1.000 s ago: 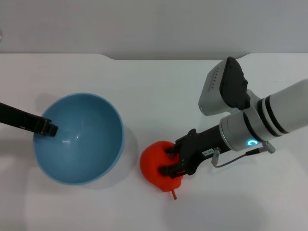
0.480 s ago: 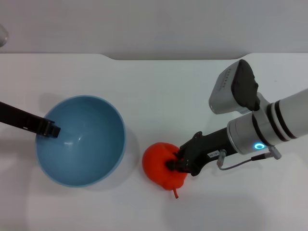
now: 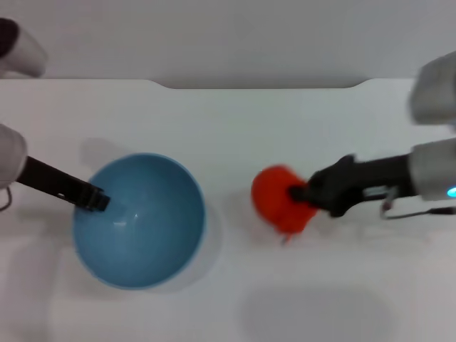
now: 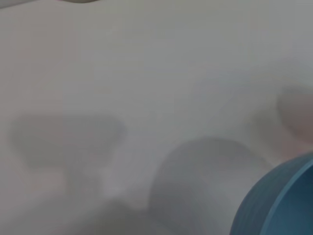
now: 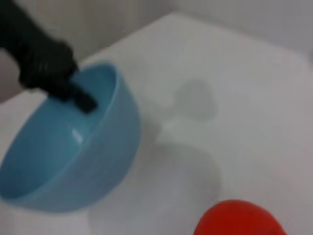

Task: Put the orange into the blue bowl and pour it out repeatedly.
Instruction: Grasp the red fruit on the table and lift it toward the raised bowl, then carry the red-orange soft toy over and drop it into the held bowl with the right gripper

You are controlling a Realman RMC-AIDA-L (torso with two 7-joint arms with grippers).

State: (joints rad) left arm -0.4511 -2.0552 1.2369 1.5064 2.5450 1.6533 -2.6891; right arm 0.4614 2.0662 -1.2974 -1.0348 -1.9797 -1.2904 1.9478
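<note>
The orange (image 3: 274,194) is red-orange and roundish, and it hangs above the white table right of centre in the head view, with my right gripper (image 3: 298,194) shut on its right side. A slice of the orange (image 5: 238,219) also shows in the right wrist view. The blue bowl (image 3: 142,231) is glossy, light blue and empty, to the left of the orange. My left gripper (image 3: 95,199) is shut on its left rim. The right wrist view shows the bowl (image 5: 73,152) tilted off the table, with the left gripper (image 5: 54,73) on its rim. In the left wrist view the bowl's outer wall (image 4: 279,205), rim and part of its inside appear.
The white table (image 3: 228,128) ends at a grey wall behind. A soft shadow (image 3: 317,310) lies on the table near its front edge.
My right gripper has lifted the orange up and to the right, off the table. The bowl, held by my left gripper, has shifted right and nearer.
</note>
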